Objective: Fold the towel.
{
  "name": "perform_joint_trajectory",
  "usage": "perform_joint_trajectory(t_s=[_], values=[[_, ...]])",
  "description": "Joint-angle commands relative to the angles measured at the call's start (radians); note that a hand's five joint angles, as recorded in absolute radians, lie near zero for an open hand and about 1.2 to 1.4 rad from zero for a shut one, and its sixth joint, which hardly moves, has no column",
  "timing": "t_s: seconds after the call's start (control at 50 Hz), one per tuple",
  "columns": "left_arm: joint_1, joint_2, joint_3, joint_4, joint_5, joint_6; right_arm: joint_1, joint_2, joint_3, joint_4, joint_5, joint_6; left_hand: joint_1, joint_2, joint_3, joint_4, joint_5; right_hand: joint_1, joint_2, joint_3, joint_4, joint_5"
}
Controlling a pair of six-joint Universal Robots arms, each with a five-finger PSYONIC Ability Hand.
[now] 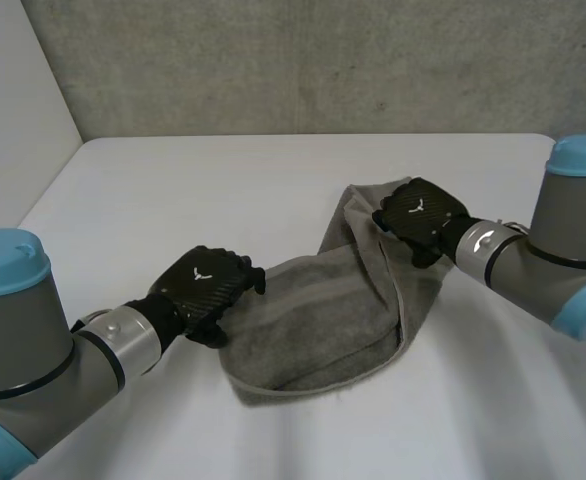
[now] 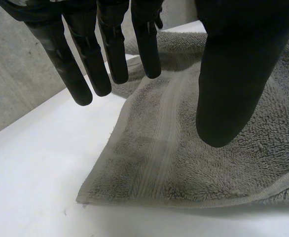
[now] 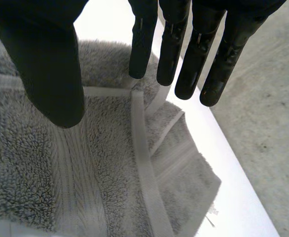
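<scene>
A grey towel (image 1: pixel 323 320) lies loosely folded and rumpled on the white table (image 1: pixel 203 190), one part trailing toward the far right. My left hand (image 1: pixel 205 285) hovers at the towel's left edge. In the left wrist view its fingers (image 2: pixel 90 59) and thumb are straight above a towel corner (image 2: pixel 149 173), holding nothing. My right hand (image 1: pixel 423 215) is over the towel's far right end. In the right wrist view its fingers (image 3: pixel 184 49) hang straight above the layered hems of the towel (image 3: pixel 110 173), with no cloth between them and the thumb.
A concrete wall (image 1: pixel 303 60) rises behind the table's far edge. Bare table spreads to the left and far side of the towel. A small white label (image 3: pixel 211 217) sticks out at a towel corner near the table edge.
</scene>
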Motion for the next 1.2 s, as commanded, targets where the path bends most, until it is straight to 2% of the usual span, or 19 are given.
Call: perform_joint_trajectory(t_s=[0.02, 0.2, 0.32, 0.36, 0.38, 0.4, 0.42, 0.44, 0.46, 0.7, 0.8, 0.94, 1.02, 1.2], values=[[0.002, 0.001, 0.000, 0.000, 0.000, 0.000, 0.008, 0.090, -0.070, 0.001, -0.012, -0.024, 0.076, 0.079, 0.077, 0.078, 0.078, 0.100, 0.015, 0.024, 0.029, 0.031], [0.010, 0.001, 0.000, 0.000, 0.002, -0.002, 0.010, 0.145, -0.107, -0.002, -0.011, -0.069, 0.076, 0.079, 0.077, 0.078, 0.078, 0.050, -0.035, -0.025, -0.021, -0.019], [0.016, 0.001, -0.002, 0.000, 0.003, -0.002, 0.010, 0.167, -0.128, -0.004, -0.008, -0.078, 0.073, 0.076, 0.074, 0.075, 0.075, 0.182, 0.097, 0.107, 0.111, 0.113], [0.018, 0.001, -0.002, 0.000, 0.005, -0.002, 0.010, 0.171, -0.131, -0.004, -0.005, -0.096, 0.073, 0.076, 0.074, 0.075, 0.075, 0.459, 0.374, 0.384, 0.388, 0.390], [0.018, 0.001, -0.002, 0.000, 0.005, -0.002, 0.010, 0.171, -0.131, -0.004, -0.004, -0.096, 0.073, 0.076, 0.074, 0.075, 0.075, 0.461, 0.376, 0.386, 0.390, 0.392], [0.019, 0.001, -0.002, 0.000, 0.005, -0.002, 0.010, 0.168, -0.134, -0.004, 0.005, -0.108, 0.073, 0.076, 0.074, 0.075, 0.075, 0.638, 0.554, 0.563, 0.567, 0.569], [0.019, 0.001, -0.002, 0.000, 0.005, -0.002, 0.010, 0.168, -0.134, -0.004, 0.005, -0.108, 0.073, 0.076, 0.074, 0.075, 0.075, 0.640, 0.555, 0.565, 0.569, 0.571], [0.021, 0.001, -0.002, 0.000, 0.005, -0.002, 0.010, 0.159, -0.136, -0.005, 0.005, -0.111, 0.073, 0.076, 0.074, 0.075, 0.075, 0.838, 0.753, 0.762, 0.767, 0.769], [0.024, 0.001, -0.002, 0.000, 0.005, -0.002, 0.011, 0.144, -0.136, -0.010, 0.008, -0.104, 0.073, 0.076, 0.074, 0.075, 0.075, 0.859, 0.774, 0.784, 0.788, 0.790], [0.025, 0.001, -0.002, 0.000, 0.003, 0.000, -0.030, -0.022, -0.074, -0.015, 0.020, 0.036, 0.070, 0.073, 0.071, 0.072, 0.072, 0.859, 0.775, 0.784, 0.788, 0.790], [0.024, 0.001, -0.011, 0.003, 0.003, 0.003, -0.148, -0.112, -0.041, -0.013, 0.113, 0.158, 0.067, 0.070, 0.068, 0.069, 0.069, 0.859, 0.775, 0.784, 0.788, 0.790], [0.019, 0.001, -0.016, 0.005, 0.006, 0.008, -0.263, -0.148, 0.001, -0.011, 0.181, 0.276, 0.073, 0.076, 0.074, 0.075, 0.075, 0.859, 0.775, 0.784, 0.788, 0.790], [0.015, -0.009, -0.012, 0.006, 0.006, 0.009, -0.323, -0.166, 0.051, -0.013, 0.174, 0.292, 0.076, 0.079, 0.077, 0.078, 0.078, 0.859, 0.775, 0.784, 0.788, 0.790], [0.002, -0.073, 0.041, 0.025, -0.002, 0.011, -0.356, -0.174, 0.142, -0.016, 0.146, 0.284, 0.079, 0.082, 0.079, 0.081, 0.081, 0.859, 0.775, 0.784, 0.788, 0.790]])
